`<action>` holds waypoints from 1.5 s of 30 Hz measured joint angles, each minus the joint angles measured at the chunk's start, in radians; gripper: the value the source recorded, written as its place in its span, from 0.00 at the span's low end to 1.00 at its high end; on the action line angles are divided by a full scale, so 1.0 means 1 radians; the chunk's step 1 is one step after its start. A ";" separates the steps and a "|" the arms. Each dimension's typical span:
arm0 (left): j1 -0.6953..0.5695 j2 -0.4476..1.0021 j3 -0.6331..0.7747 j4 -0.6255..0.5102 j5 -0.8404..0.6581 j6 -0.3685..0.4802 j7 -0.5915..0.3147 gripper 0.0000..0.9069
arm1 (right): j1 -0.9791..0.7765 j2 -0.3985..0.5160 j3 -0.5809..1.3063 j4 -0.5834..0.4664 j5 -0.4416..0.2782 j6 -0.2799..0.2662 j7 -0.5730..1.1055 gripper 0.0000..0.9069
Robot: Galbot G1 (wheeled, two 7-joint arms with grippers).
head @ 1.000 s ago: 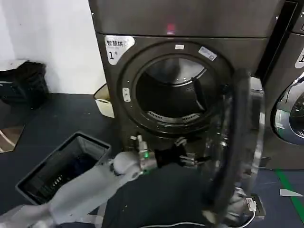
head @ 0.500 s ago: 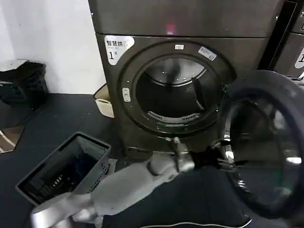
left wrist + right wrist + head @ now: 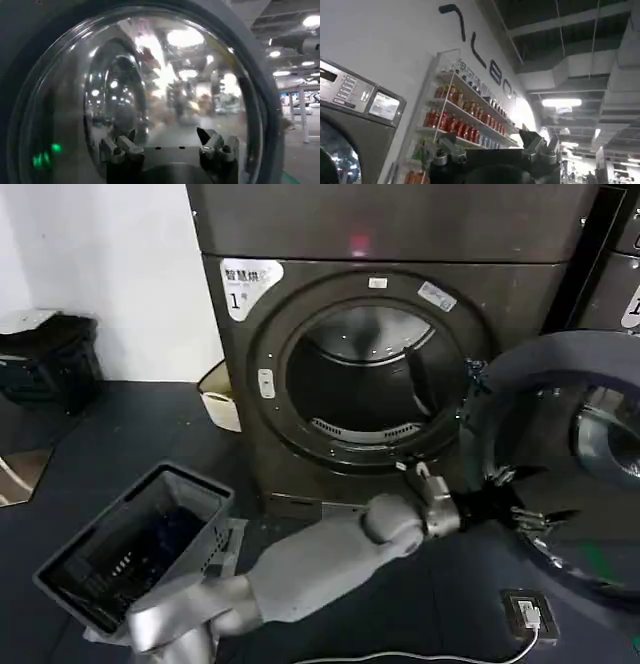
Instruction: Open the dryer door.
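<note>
Grey inner face of the dryer door (image 3: 560, 454) now lies at 3 o'clock of the drum, swung wider than a second ago; effectively open. Left tool (image 3: 520, 509) presses it, spread wide. Left wrist: fingers (image 3: 122, 148) apart against glass. Right wrist: right tool (image 3: 490, 145) wide, idle.

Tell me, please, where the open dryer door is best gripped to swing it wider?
Pinch the grey rim of the dryer door, away from the hinge, coming from its inner face, which is turned towards the room. The domed glass bulges smoothly and gives the open left hand nothing to close on.
</note>
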 joint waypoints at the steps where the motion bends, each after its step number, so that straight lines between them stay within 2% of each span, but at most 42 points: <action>1: -0.007 0.002 0.001 0.016 0.005 -0.008 -0.008 1.00 | 0.000 -0.002 0.002 -0.004 -0.002 0.001 0.001 1.00; 12: -0.024 0.002 -0.006 0.107 0.041 -0.054 -0.044 1.00 | -0.001 -0.011 0.013 -0.013 -0.003 0.006 0.003 1.00; 30: -0.038 0.002 -0.013 0.174 0.090 -0.107 -0.060 1.00 | 0.004 -0.015 0.007 -0.023 -0.004 0.012 -0.005 1.00; 38: -0.039 0.002 -0.013 0.146 0.086 -0.134 -0.067 1.00 | -0.003 -0.015 0.009 -0.024 -0.004 0.014 -0.007 1.00; 45: -0.026 0.002 0.015 0.037 0.060 -0.185 -0.070 1.00 | -0.004 -0.024 0.018 -0.027 -0.004 0.016 -0.008 1.00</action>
